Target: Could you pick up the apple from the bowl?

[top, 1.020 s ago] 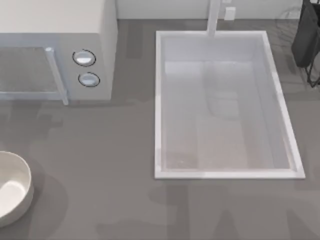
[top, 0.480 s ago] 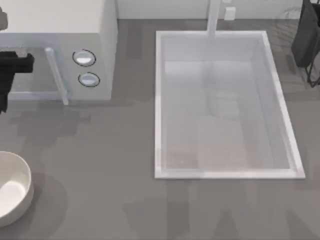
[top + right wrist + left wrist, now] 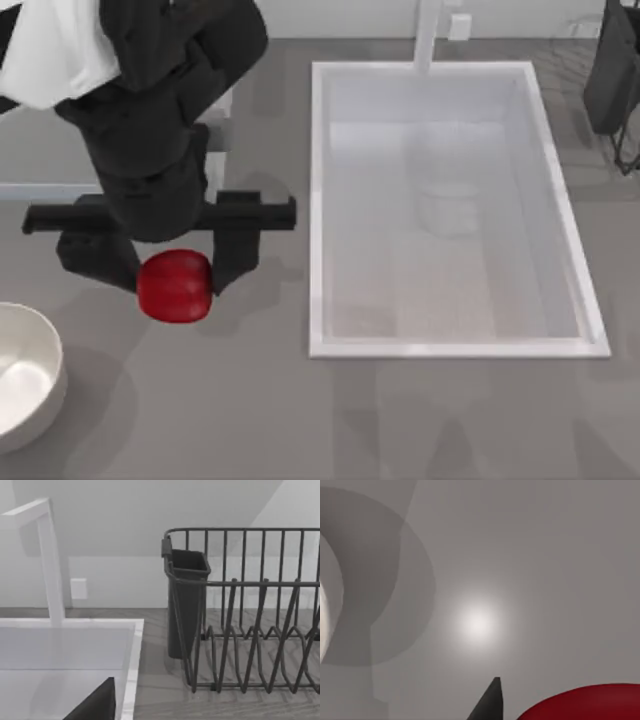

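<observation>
Left claw (image 3: 176, 270) pinching the apple (image 3: 175, 286), held above the table, clear of the bowl (image 3: 40, 400) off to its side. Pick looks done; next, hold steady.

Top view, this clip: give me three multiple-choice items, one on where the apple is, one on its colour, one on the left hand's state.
1. Where is the apple?
A. Inside the bowl
B. In the left hand, above the counter between bowl and sink
C. In the sink

2. What colour is the apple?
A. Green
B. Yellow
C. Red

3. What is the left hand's state?
A. Shut on the apple
B. Open over the sink
C. Resting in the bowl

Answers: 1 B, the apple sits between the black fingers, right of the bowl and left of the sink. 2 C, it shows glossy red in the top and left wrist views. 3 A, a finger stands at each side of the fruit.
</observation>
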